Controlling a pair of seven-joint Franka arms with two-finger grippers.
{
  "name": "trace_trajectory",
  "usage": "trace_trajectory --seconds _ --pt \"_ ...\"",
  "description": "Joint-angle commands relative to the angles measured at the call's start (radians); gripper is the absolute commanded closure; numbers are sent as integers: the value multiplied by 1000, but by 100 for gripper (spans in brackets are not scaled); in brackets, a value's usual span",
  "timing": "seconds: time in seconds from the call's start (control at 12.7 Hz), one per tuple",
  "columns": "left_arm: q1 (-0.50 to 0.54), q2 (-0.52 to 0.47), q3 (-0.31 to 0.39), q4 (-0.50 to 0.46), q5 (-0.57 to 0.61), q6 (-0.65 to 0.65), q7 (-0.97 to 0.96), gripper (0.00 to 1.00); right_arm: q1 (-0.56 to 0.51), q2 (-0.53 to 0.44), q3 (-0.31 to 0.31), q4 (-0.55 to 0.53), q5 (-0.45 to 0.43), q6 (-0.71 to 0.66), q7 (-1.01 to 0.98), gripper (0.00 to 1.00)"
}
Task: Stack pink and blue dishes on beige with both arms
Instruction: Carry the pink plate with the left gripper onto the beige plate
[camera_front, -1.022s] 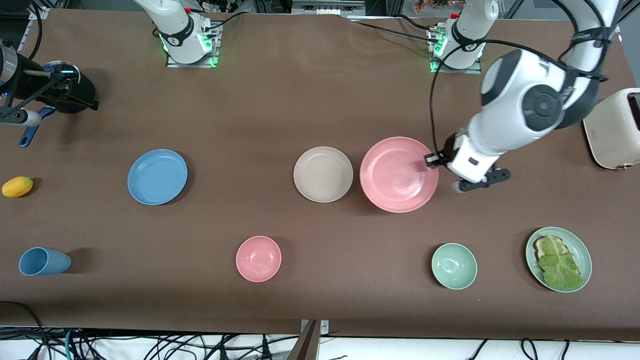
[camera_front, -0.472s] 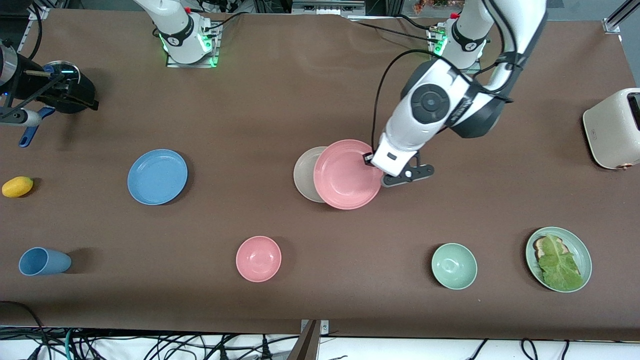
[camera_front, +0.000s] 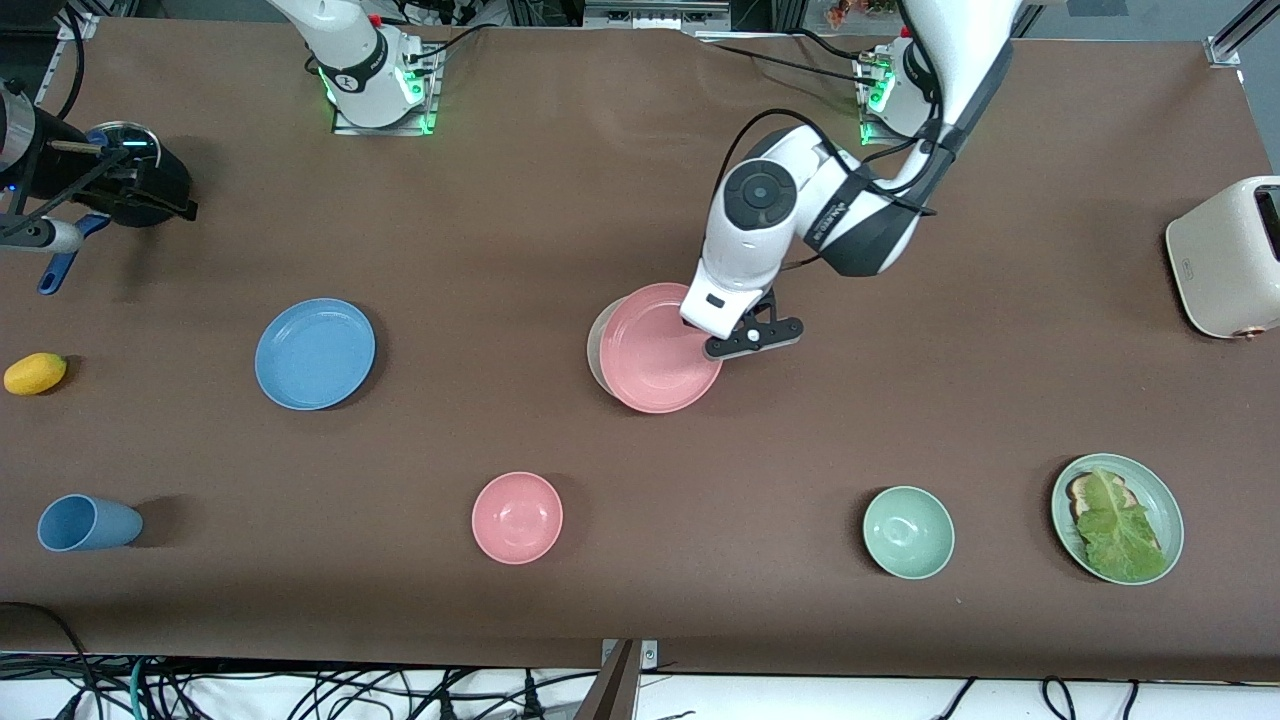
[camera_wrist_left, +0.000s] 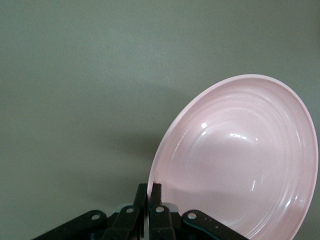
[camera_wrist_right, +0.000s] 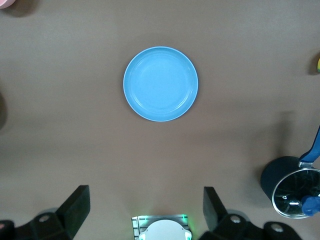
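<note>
My left gripper (camera_front: 712, 335) is shut on the rim of the salmon pink plate (camera_front: 655, 350) and holds it over the beige plate (camera_front: 593, 352). Only a thin crescent of the beige plate shows past the pink one. Whether the two plates touch I cannot tell. The left wrist view shows both fingers (camera_wrist_left: 145, 192) pinching the pink plate (camera_wrist_left: 235, 160) at its edge. The sky blue plate (camera_front: 315, 353) lies flat toward the right arm's end of the table. High over the table, my right gripper (camera_wrist_right: 146, 205) is open, with the blue plate (camera_wrist_right: 160, 83) below it.
A small pink bowl (camera_front: 517, 517), a green bowl (camera_front: 908, 532) and a green plate (camera_front: 1062, 498) with lettuce lie nearer the front camera. There is also a blue cup (camera_front: 88, 522), a yellow fruit (camera_front: 35, 373), a dark pot (camera_front: 140, 185) and a cream toaster (camera_front: 1225, 260).
The left arm has carried the pink plate from beside the beige plate to over it, toward the right arm's end. The blue plate has not moved.
</note>
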Motion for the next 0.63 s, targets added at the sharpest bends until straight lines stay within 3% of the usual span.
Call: trace_trajectory --seconds 0.0,0.55 --pt "-20 -5 12 -33 37 39 -38 100 3 7 -3 21 4 -19 6 0" --pt "-60 29 14 -99 83 163 -165 100 3 7 -3 21 6 -18 7 0"
